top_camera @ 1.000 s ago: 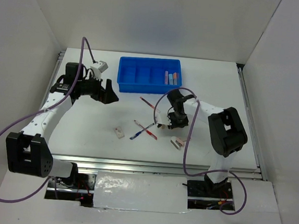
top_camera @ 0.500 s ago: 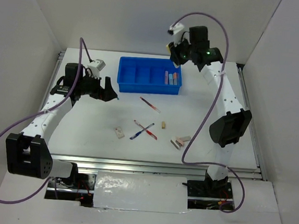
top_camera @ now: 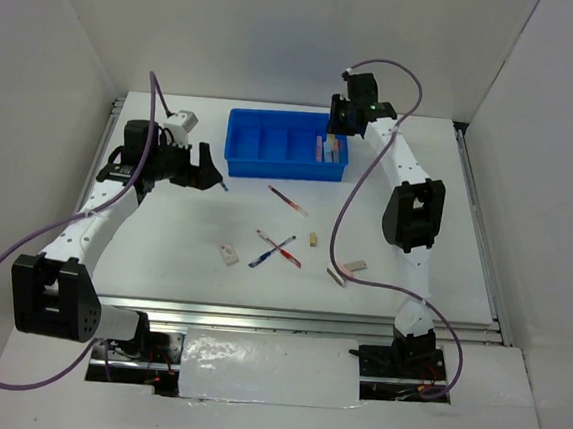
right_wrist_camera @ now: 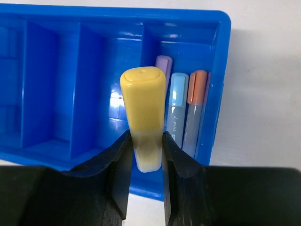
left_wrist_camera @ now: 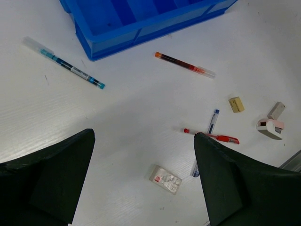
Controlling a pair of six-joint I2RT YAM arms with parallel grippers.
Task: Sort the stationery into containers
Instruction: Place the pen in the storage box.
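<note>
Stubby yellow marker (right_wrist_camera: 142, 103), smooth plastic w/ a rounded cap, is clamped betw. the black fingers of the right gripper (right_wrist_camera: 145, 141). It is held above the blue tray (right_wrist_camera: 117, 14), nr its right end. The tray is a glossy rectangular moulding w/ straight partitions. Three markers (right_wrist_camera: 178, 108) (purple, lt blue, orange) are laid side by side in the tray's right-end compt. The left gripper (left_wrist_camera: 143, 155) is spread wide, nothing grasped, off the tray's left front corner. Thin pens (left_wrist_camera: 184, 65), a tan block (left_wrist_camera: 236, 104) and a wrapped eraser (left_wrist_camera: 165, 179) are scattered in front of the tray.
</note>
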